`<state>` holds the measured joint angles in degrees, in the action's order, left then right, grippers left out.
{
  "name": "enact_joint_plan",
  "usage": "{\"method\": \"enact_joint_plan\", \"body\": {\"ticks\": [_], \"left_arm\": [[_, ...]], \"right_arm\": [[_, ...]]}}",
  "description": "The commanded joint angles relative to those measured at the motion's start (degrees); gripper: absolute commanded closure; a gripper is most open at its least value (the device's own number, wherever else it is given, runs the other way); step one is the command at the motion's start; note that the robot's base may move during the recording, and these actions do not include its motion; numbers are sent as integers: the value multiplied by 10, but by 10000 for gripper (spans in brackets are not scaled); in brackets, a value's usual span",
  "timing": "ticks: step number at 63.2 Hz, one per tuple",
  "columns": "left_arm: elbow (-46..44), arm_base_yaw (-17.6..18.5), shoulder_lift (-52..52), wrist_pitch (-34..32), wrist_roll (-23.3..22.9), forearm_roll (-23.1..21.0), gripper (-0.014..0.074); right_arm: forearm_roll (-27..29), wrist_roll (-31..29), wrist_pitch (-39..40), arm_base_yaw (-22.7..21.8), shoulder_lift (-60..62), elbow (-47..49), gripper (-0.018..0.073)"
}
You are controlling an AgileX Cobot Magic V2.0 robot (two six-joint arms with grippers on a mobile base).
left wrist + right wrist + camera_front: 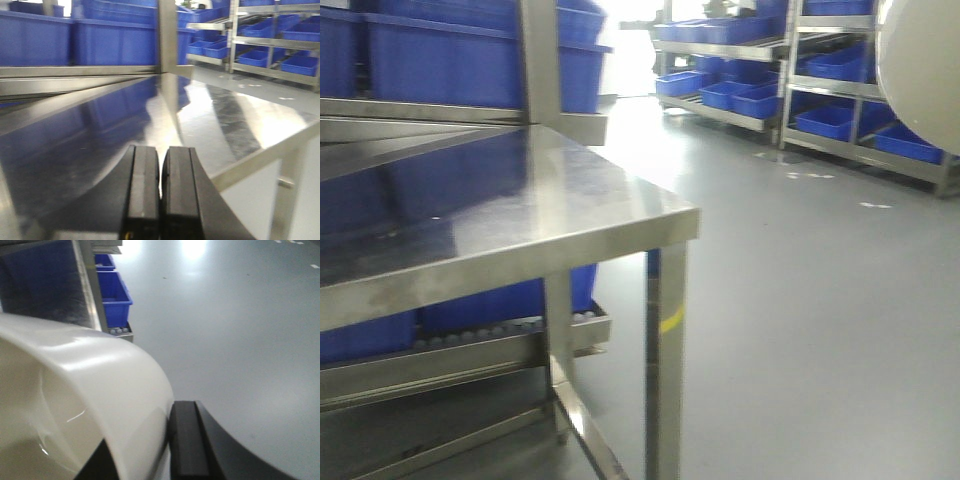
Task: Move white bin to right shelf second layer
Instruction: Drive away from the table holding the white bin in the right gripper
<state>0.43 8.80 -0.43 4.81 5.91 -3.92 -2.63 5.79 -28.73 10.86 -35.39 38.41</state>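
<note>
In the front view the steel table (520,200) fills the left foreground, its top mirror-bright; blue crates (440,60) stand on a higher level behind the table, and more sit beneath it above a low roller rail (500,330); past the table's right corner, across the grey floor (800,300), far racks (790,90) carry further blue crates; the white bin (920,70) shows only as a rounded pale bulge at the upper right edge, up in the air to the right of the table and well clear of it, resting on nothing that can be seen here. In the left wrist view the left gripper (160,200) hangs low over the table top, its two black fingers pressed together with nothing between them; the crates line the table's far edge, and the racks lie beyond its right corner. In the right wrist view the right gripper (142,440) is clamped on the bin's glossy wall, one black finger (187,440) outside it and a dark part just visible inside; the bin (100,375) is held over bare floor beside the table, whose reflective top shows at upper left.
</note>
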Motion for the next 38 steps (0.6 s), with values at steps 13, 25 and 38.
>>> {"method": "enact_joint_plan", "body": {"ticks": [13,25,38], "left_arm": [[21,3,-8,-48,-2,-3,512],[21,3,-8,-48,-2,-3,512],[21,3,-8,-48,-2,-3,512]], "right_arm": [[1,-1,60,-4,2,19,502],[1,-1,60,-4,2,19,502],[1,-1,60,-4,2,19,502]]}}
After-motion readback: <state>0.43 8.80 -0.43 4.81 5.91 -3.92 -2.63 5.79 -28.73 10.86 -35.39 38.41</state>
